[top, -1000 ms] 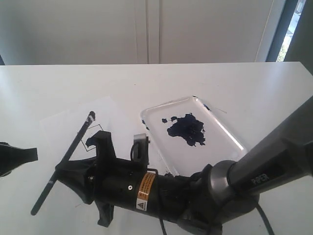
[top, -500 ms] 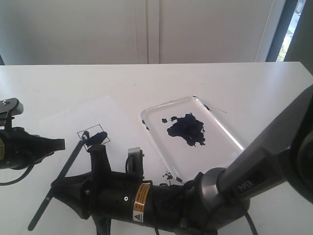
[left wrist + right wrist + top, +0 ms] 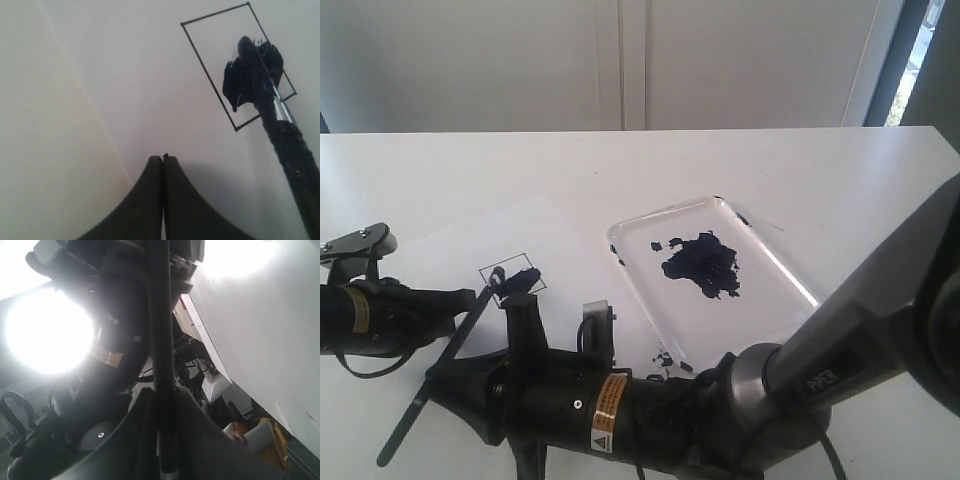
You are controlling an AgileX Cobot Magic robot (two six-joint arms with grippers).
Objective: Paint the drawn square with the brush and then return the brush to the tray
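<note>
The brush (image 3: 460, 335) leans with its dark tip on the drawn square (image 3: 510, 275), which bears a dark paint blotch (image 3: 250, 77). My right gripper (image 3: 438, 364) reaches across from the lower right and is shut on the brush handle (image 3: 160, 340) near its middle. Coming in from the left, my left gripper (image 3: 470, 296) lies low over the paper, shut and empty, its tips (image 3: 163, 159) close beside the brush (image 3: 292, 155) and short of the square (image 3: 215, 55). The glossy white tray (image 3: 760, 295) with its blue-black puddle (image 3: 703, 265) sits to the right.
The white paper sheet (image 3: 555, 230) lies on the white table (image 3: 820, 170), left of the tray. Small paint specks (image 3: 665, 355) mark the tray's near corner. My right arm's black body (image 3: 610, 400) fills the front edge of the exterior view.
The brush tip came down onto the square and stays there. My left gripper has moved right along the paper, close to the brush.
</note>
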